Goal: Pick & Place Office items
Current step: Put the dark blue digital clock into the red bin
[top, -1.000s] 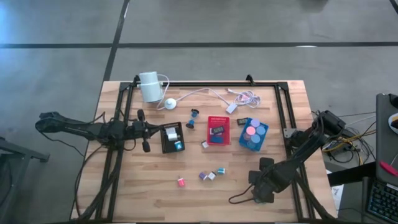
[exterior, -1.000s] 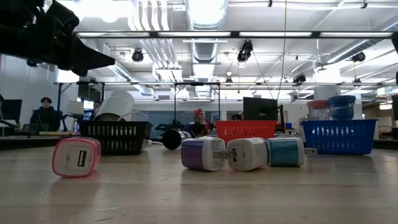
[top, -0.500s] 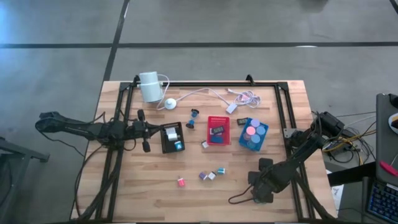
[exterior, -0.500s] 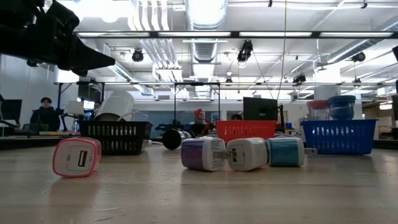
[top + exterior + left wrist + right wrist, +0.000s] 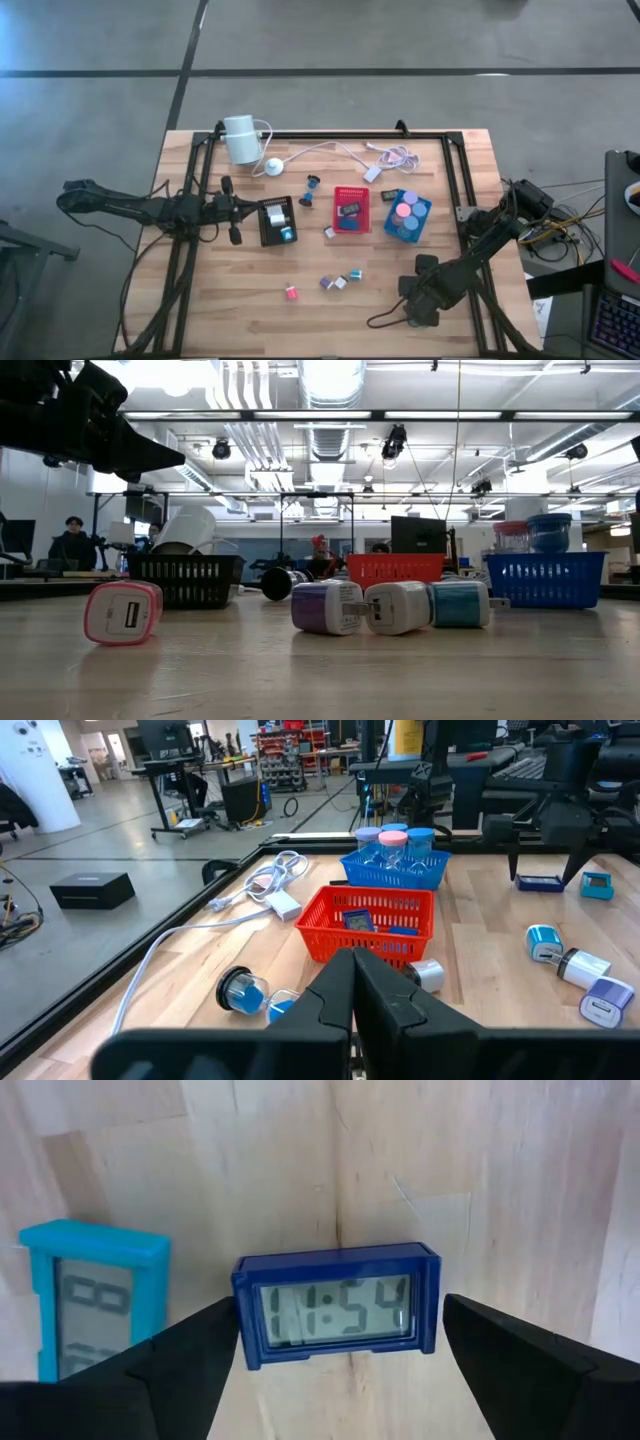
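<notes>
The right gripper [image 5: 338,1370] hangs low over the tabletop [image 5: 250,300] near its 5 o'clock corner, fingers spread wide, one on each side of a dark blue clock [image 5: 336,1305]; the clock is a small flat rectangle with a grey display of dark digits, lying face up on the wood, and the fingers stand just beside its ends without a visible touch; just beside it lies a light blue clock [image 5: 95,1295] of the same make, partly hidden behind a finger.

The left gripper [image 5: 355,985] waits at the 9 o'clock side of the tabletop, fingers pressed together with nothing between them, pointing toward the centre.

In the high view, the other office items sit around the middle; a black tray [image 5: 276,221] just right of the left gripper holds a white and a blue piece; a red tray [image 5: 351,210] at centre holds a dark clock and a blue item; a blue tray [image 5: 407,216] toward 3 o'clock carries jars with pink and blue round lids; a pink block [image 5: 291,293] lies toward 6 o'clock, well apart from the trays; a purple block [image 5: 326,283], a white block [image 5: 340,282] and a teal block [image 5: 355,274] lie touching in a short row near it.

A white cylinder [image 5: 240,138] with its cable rests toward 11 o'clock.
</notes>
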Tool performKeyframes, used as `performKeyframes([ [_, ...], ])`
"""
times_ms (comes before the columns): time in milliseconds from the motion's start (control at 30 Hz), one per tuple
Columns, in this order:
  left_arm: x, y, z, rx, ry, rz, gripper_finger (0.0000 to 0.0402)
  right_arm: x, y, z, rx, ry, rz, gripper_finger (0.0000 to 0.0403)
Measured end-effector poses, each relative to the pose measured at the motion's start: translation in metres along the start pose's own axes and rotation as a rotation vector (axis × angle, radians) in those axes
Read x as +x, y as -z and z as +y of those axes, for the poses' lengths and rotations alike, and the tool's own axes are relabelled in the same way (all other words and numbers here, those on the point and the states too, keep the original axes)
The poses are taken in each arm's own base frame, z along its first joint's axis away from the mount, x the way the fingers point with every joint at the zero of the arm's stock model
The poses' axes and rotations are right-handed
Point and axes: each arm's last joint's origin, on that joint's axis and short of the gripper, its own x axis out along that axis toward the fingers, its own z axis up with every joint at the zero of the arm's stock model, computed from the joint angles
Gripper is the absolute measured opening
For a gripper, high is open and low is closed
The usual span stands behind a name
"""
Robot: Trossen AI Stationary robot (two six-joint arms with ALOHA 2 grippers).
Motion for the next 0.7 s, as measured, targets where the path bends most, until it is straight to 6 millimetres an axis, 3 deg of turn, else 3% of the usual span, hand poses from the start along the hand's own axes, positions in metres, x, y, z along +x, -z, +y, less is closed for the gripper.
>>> performKeyframes([
  [333,0.0,0.0,0.0,0.0,0.0,0.0,0.0014,0.009,0.0,0.001,-0.012,0.016,0.014,0.0312],
  [467,0.0,0.0,0.0,0.0,0.0,0.0,0.0014,0.006,0.0,0.0,-0.018,0.002,0.005,0.0278],
  [700,0.0,0.0,0.0,0.0,-0.001,0.0,0.0014,-0.009,-0.001,-0.003,-0.026,-0.057,-0.044,0.0278],
])
